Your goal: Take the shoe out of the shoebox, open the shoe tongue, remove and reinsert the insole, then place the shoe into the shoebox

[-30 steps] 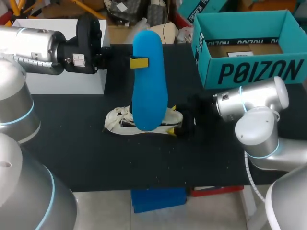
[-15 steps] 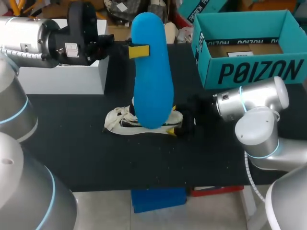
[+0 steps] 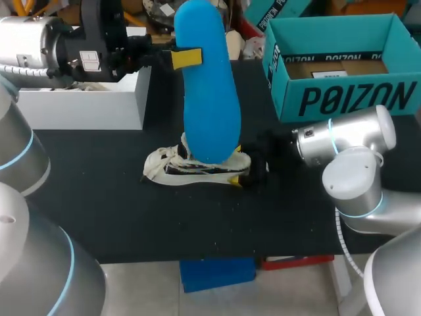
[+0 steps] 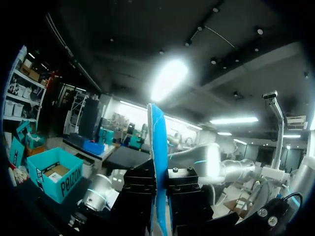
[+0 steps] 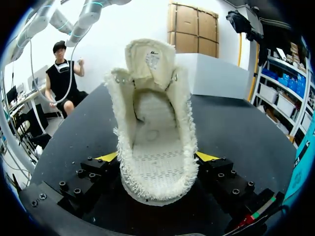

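Raised higher than a second ago, our left gripper [image 3: 191, 58] pinches the blue insole [image 3: 209, 99] upright above the shoe [image 3: 191, 170], which our right gripper [image 5: 156, 158] clamps at the heel on the table [image 3: 99, 197], between white box [image 3: 85, 108] and teal shoebox [image 3: 342, 99].

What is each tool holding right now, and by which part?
The left tool pinches the blue insole near its upper end. The right tool clamps the white shoe by both sides of its heel.
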Controlling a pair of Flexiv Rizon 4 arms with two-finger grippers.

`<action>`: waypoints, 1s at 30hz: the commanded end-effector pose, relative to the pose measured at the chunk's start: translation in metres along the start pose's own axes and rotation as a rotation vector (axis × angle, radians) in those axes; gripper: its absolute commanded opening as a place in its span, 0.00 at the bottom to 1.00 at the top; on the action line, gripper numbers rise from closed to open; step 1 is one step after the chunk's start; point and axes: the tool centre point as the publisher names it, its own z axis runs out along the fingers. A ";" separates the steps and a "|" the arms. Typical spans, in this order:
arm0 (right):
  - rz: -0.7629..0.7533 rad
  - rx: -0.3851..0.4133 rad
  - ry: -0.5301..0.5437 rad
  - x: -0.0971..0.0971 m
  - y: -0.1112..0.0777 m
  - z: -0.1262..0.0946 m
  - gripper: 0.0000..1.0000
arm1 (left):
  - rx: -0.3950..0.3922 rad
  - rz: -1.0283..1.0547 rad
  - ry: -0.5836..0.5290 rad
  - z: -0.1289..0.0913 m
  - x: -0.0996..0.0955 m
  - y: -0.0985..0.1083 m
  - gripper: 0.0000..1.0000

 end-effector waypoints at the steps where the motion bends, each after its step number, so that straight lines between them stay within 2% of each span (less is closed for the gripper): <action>1: 0.001 0.001 0.000 -0.001 -0.002 0.002 0.00 | 0.004 0.000 -0.008 0.002 0.002 0.003 0.00; 4: 0.008 0.024 0.006 -0.001 -0.002 0.000 0.00 | 0.004 0.000 -0.008 0.002 0.002 0.003 0.00; 5: 0.009 0.036 0.007 -0.001 -0.003 -0.001 0.19 | 0.004 0.000 -0.008 0.002 0.002 0.003 0.00; 6: 0.015 0.050 0.006 -0.002 -0.003 -0.002 0.67 | 0.004 0.000 -0.008 0.002 0.002 0.003 0.00; 7: 0.016 0.059 0.005 -0.003 -0.003 -0.004 1.00 | 0.004 0.000 -0.008 0.002 0.002 0.003 0.00; 16: 0.016 0.192 -0.012 -0.006 0.000 -0.027 1.00 | 0.004 0.000 -0.008 0.002 0.002 0.003 0.00; 21: -0.005 0.336 -0.022 -0.007 0.005 -0.036 1.00 | 0.004 0.000 -0.008 0.002 0.002 0.003 0.00; 30: -0.082 0.662 0.006 -0.010 0.022 -0.043 1.00 | 0.004 0.000 -0.008 0.002 0.002 0.003 0.00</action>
